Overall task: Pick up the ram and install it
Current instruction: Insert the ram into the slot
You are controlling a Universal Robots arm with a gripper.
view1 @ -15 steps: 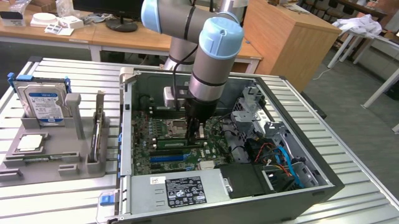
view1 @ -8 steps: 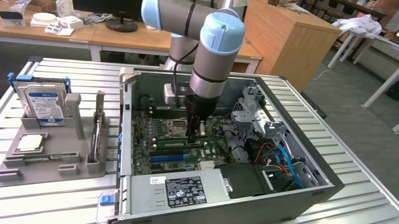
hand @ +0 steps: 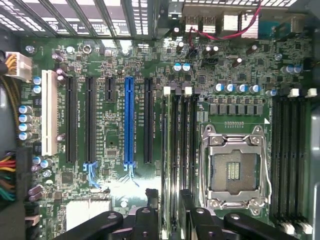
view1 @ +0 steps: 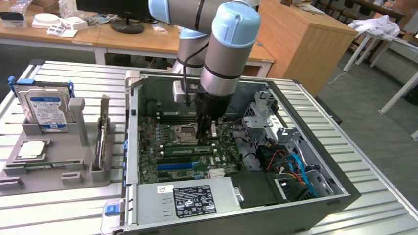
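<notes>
The ram is a slim green stick lying along a memory slot just beside the CPU socket on the motherboard. In the wrist view the ram is seen edge-on in the slot farthest from the CPU socket. My gripper hangs low inside the open computer case, over one end of that slot. The gripper is open. One dark finger stands on each side of the stick with a gap to it. I cannot tell whether the stick is fully seated.
The case wall and the drive cage hem the arm in. A power supply and cables fill the near end. On the exterior view's left, a grey tray holds a hard drive and an upright card.
</notes>
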